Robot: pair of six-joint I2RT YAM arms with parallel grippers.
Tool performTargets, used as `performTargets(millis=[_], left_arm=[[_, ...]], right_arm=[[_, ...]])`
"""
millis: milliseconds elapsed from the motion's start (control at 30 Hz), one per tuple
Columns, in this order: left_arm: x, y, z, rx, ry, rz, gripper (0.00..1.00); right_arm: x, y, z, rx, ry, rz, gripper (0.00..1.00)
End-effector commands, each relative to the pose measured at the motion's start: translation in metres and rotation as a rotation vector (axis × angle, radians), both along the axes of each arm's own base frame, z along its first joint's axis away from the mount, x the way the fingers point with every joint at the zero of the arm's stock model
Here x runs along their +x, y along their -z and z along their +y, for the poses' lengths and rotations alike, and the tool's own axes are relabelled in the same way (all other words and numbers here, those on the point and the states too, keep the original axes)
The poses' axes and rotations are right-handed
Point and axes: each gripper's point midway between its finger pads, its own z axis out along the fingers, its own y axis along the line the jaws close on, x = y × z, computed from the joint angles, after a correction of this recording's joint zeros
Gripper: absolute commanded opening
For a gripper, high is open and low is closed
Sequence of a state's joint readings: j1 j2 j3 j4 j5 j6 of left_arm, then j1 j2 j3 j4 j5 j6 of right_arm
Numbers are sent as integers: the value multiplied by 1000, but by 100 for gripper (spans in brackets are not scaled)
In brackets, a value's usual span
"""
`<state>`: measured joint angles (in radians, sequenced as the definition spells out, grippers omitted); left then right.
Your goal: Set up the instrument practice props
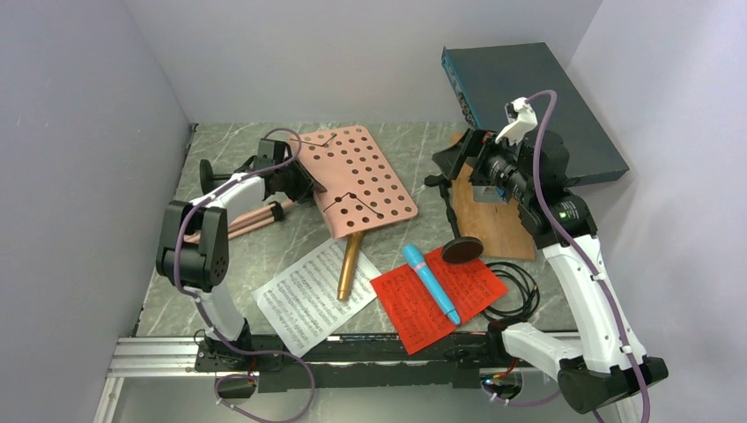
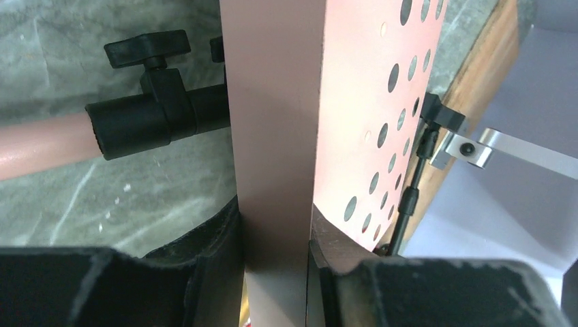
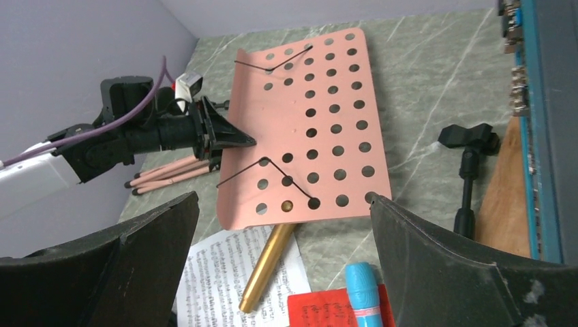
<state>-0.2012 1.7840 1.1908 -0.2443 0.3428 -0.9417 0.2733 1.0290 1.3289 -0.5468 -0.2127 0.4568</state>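
Left gripper (image 2: 276, 238): clamped on the left edge of the pink music desk (image 1: 363, 181); raise it slowly and squarely.
Right gripper (image 1: 454, 161): wide open, empty; keep it clear.

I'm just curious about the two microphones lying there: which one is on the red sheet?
The blue microphone; it lies across the red page. The gold microphone rests on the white page instead, its far end under the pink music desk.

A wooden board (image 1: 498, 225) lies on the table (image 1: 405, 141). A teal box (image 1: 564, 123) sits just beyond the board, and a black cable (image 1: 521, 295) coils just before it.
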Motion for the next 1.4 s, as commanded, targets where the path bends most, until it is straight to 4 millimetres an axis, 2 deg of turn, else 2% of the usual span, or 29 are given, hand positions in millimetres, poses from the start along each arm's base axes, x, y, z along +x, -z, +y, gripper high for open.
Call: performTargets(millis=[0,267,500,700,933,1100,1367], left_arm=[[6,-148,-22,-193,79,-346,0],[-16,-245,-18,-240,90,-566,0],[-33,-329,-11,-290,90,-785,0],[-46,-387,-1,-305,50,-963,0],[-61,-427,11,-380,-31,-1087,0],[-71,-450,20,-442,-85,-1153,0],[-83,-465,25,-538,-111,-1207,0]], right_arm=[[-1,-7,15,26,-89,-29,100],[-5,-20,27,74,-145,-40,100],[-12,-42,55,171,-234,-47,100],[-5,-66,50,217,-146,-71,100],[0,-83,48,322,-93,-92,95],[1,-84,47,380,-63,-99,90],[14,-96,80,485,-159,-143,83]])
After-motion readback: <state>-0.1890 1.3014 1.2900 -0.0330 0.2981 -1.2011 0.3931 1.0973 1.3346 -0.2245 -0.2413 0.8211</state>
